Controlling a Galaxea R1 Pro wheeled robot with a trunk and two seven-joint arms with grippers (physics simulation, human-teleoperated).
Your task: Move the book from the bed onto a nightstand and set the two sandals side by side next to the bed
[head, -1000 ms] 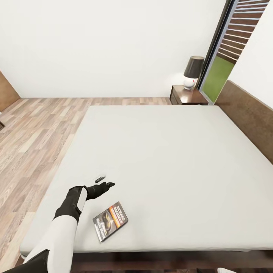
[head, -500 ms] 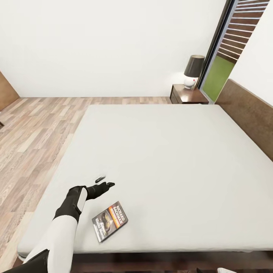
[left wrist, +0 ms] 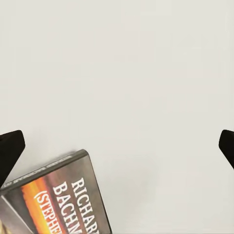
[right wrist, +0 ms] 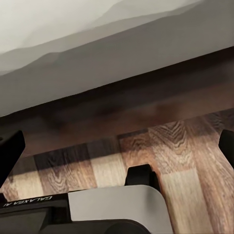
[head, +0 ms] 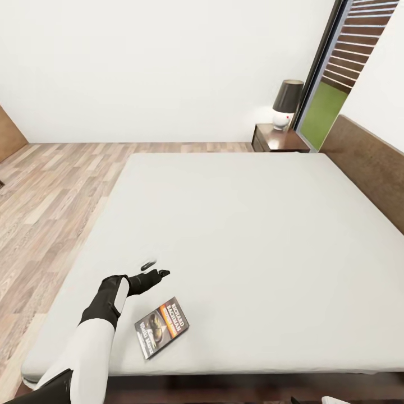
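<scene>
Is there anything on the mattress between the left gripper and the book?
No. In the head view, only bare bed mattress separates the left gripper from the book.

The room is bright and evenly lit. A soft glow sits on the white wall (head: 168, 67) beside the dark-shaded lamp (head: 286, 104). The big light-grey mattress (head: 235, 235) shows almost no shadows. Under the bed the brown plank floor (right wrist: 161, 151) looks dim and blurry, maybe out of focus.

One bed (head: 235, 224), one book (head: 161, 327), one nightstand (head: 278, 139), one lamp (head: 286, 104), one window (head: 331, 73), and two robot arms (head: 95, 331) are in view.
</scene>
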